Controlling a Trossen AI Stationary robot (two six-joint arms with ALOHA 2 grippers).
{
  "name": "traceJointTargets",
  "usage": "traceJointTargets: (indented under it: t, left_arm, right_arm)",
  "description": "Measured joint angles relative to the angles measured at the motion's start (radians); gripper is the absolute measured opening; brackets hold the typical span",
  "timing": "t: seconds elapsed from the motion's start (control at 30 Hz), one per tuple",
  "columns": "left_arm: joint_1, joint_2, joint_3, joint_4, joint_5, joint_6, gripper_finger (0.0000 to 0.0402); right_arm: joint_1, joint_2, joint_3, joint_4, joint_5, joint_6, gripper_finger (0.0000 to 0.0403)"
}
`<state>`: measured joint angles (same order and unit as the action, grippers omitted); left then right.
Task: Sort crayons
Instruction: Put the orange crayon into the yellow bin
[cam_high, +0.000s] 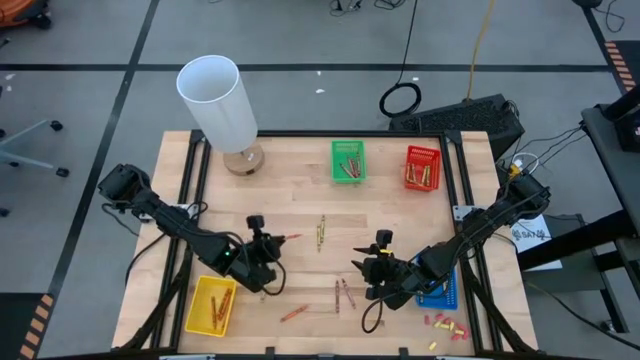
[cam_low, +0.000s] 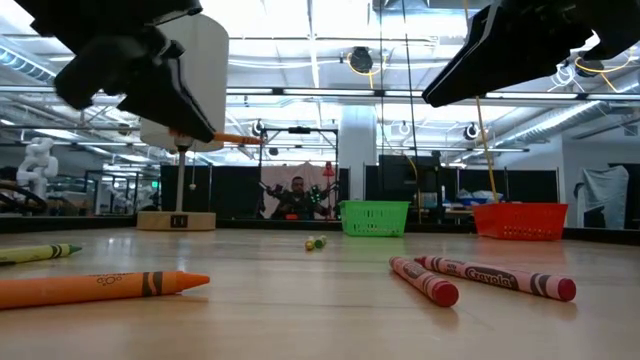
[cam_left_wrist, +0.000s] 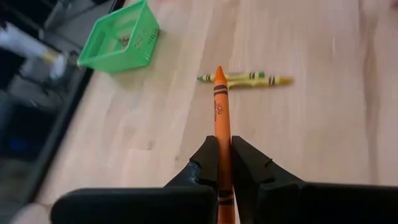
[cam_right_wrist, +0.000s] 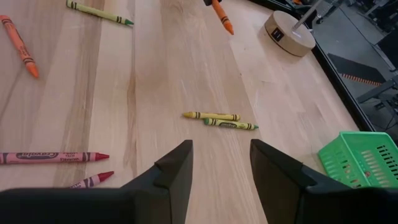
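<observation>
My left gripper (cam_high: 262, 233) hangs above the table's left middle, shut on an orange crayon (cam_left_wrist: 219, 106) that sticks out toward the right (cam_high: 290, 237). My right gripper (cam_right_wrist: 221, 165) hovers open over the right middle (cam_high: 372, 255), nothing between its fingers. Loose crayons lie flat on the wood: a yellow and a green one side by side (cam_right_wrist: 221, 120) at the centre, two red ones (cam_high: 342, 293) nearer the front, and an orange one (cam_high: 293, 313). My left gripper pinches the orange crayon's rear half (cam_left_wrist: 222, 163) between its two fingers (cam_left_wrist: 205, 163). The fingers come from the table's left, slanting down, and lie along the crayon. The crayon's tip (cam_left_wrist: 219, 74) juts forward past the fingertips, lifted clear of the table (cam_low: 228, 138).
A green basket (cam_high: 348, 160) and a red basket (cam_high: 422, 167) stand at the far edge, a yellow basket (cam_high: 212, 305) at front left, and a blue one (cam_high: 440, 292) under my right arm. A white lamp (cam_high: 220, 100) stands far left. Small red and yellow bits (cam_high: 445, 325) lie front right.
</observation>
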<state>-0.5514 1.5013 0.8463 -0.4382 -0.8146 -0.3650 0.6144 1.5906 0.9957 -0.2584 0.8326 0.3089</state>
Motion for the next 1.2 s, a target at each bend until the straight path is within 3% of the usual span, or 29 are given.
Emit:
traceJointTargets:
  t: [0.3, 0.47, 0.6, 0.9, 1.1, 1.2]
  left_arm:
    - [0.0, 0.0, 0.0, 0.086, 0.004, -0.294, 0.0019]
    - [0.0, 0.0, 0.0, 0.141, 0.09, -0.388, 0.0019]
    - [0.0, 0.0, 0.0, 0.17, 0.159, -0.414, 0.0019]
    - [0.0, 0.0, 0.0, 0.195, 0.172, -0.415, 0.0019]
    - [-0.015, 0.0, 0.021, 0.196, 0.4, -0.455, 0.0019]
    - [-0.036, 0.0, 0.022, 0.193, 0.458, -0.522, 0.0019]
  right_arm:
    - [0.0, 0.0, 0.0, 0.0, 0.0, 0.001, 0.0144]
    - [0.0, 0.0, 0.0, 0.0, 0.0, 0.001, 0.0144]
    - [0.0, 0.0, 0.0, 0.0, -0.001, 0.001, 0.0144]
    - [0.0, 0.0, 0.0, 0.0, -0.001, 0.001, 0.0144]
    - [0.0, 0.0, 0.0, 0.0, -0.001, 0.001, 0.0144]
    - [0.0, 0.0, 0.0, 0.0, -0.001, 0.004, 0.0144]
